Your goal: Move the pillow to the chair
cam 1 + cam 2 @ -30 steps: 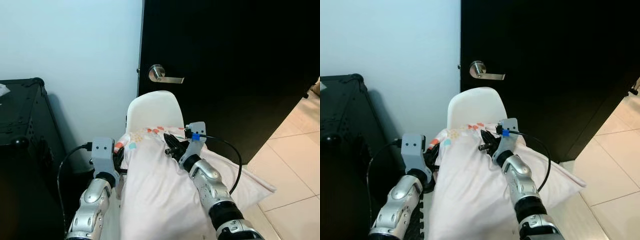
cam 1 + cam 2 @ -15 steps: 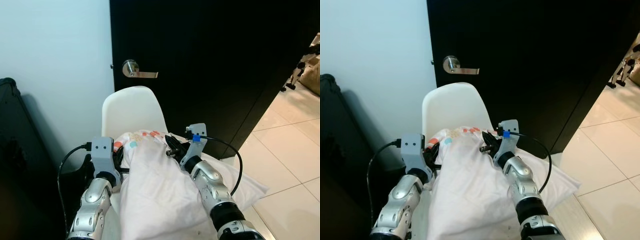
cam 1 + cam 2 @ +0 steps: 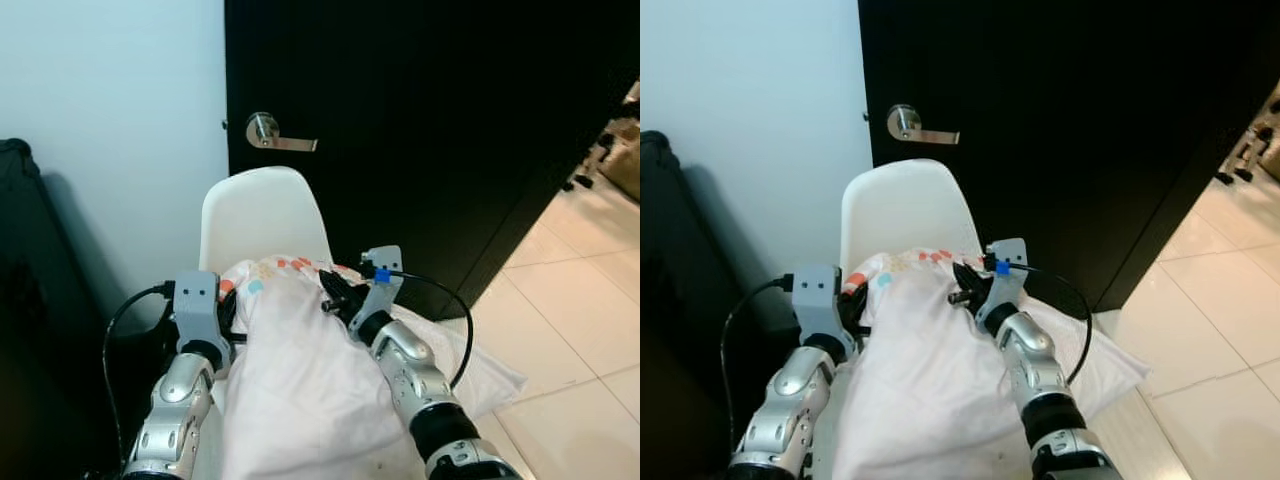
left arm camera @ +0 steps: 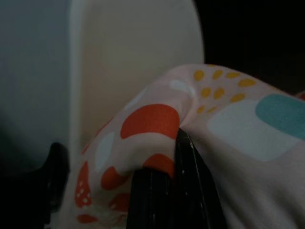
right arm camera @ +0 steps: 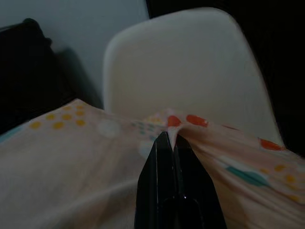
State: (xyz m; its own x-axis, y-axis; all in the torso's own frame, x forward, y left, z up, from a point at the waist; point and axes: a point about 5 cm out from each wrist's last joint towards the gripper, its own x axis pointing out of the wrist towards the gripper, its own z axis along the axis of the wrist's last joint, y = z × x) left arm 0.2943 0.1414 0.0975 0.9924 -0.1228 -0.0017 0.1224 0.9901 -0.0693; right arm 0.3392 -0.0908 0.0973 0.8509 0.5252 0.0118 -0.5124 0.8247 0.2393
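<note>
A large pale pink pillow (image 3: 300, 390) with orange, yellow and teal spots hangs between my two arms, just in front of a white chair (image 3: 262, 216). My left gripper (image 3: 228, 310) is shut on the pillow's left top edge. In the left wrist view its black fingers (image 4: 190, 191) pinch the spotted fabric (image 4: 152, 124). My right gripper (image 3: 335, 292) is shut on the pillow's right top edge. The right wrist view has its fingers (image 5: 169, 162) closed on a fold of cloth (image 5: 190, 124), with the chair's backrest (image 5: 186, 67) right behind.
A black door (image 3: 420, 120) with a silver lever handle (image 3: 275, 133) stands behind the chair. To the left are a pale wall (image 3: 110, 110) and a black case (image 3: 25, 280). Light floor tiles (image 3: 580, 310) lie to the right.
The camera swung right over the second, moving the black case toward the left edge. The chair's backrest now shows more above the pillow's top edge. Both grippers stay shut on the pillow.
</note>
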